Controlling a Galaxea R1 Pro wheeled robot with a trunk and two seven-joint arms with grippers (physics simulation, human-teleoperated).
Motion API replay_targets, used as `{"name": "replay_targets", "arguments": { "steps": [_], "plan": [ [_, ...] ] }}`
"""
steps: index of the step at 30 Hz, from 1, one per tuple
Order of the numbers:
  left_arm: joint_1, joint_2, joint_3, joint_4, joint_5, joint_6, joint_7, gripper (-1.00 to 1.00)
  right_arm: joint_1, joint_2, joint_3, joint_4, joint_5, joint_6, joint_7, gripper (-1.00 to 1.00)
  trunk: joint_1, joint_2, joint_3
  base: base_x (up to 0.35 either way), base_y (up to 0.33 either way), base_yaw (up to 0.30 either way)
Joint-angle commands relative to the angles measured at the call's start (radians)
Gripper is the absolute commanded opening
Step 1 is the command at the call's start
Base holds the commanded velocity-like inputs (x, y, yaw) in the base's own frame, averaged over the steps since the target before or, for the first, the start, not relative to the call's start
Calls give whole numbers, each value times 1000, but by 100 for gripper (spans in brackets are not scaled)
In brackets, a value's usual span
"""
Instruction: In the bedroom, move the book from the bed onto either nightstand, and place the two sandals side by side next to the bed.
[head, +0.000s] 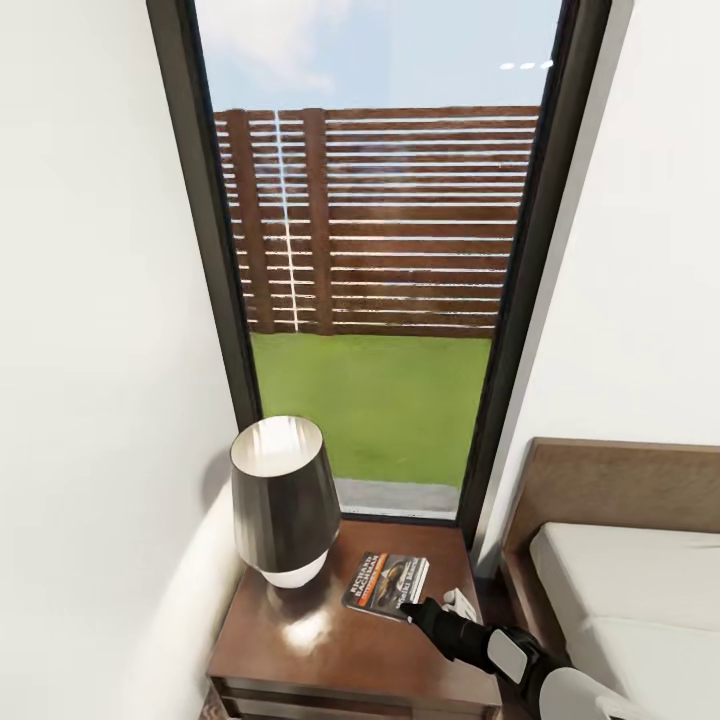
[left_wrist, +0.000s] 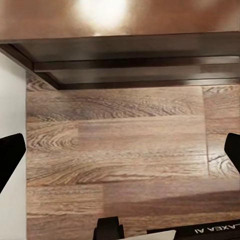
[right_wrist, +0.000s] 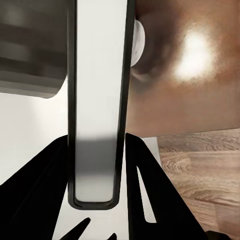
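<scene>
Dark brown and glossy, the nightstand (head: 330, 640) has the book (head: 386, 583) held above its top beside a lamp (head: 283, 500), with the right tool (head: 412, 607) at the book's near edge. The right wrist view shows that tool's fingers (right_wrist: 142, 175) clamped on the book's thin edge, so the book is not yet down or released. The sandals remain to be placed. The left wrist view adds wooden floor (left_wrist: 120, 145) under the nightstand, the left tool (left_wrist: 120, 152) spread wide and empty.
</scene>
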Motion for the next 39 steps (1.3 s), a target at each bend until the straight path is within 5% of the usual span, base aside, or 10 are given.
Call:
{"name": "replay_targets", "arguments": {
  "steps": [1, 39],
  "plan": [
    [-1, 0, -8, 0, 4, -3, 5, 100, 0, 0, -8, -1, -2, 9, 1, -100, 4, -8, -4, 0, 0, 0],
    [-1, 0, -8, -1, 3, -4, 5, 100, 0, -1, -9, -4, -2, 9, 5, -100, 150, -274, -123, 0, 0, 0]
  ]
}}
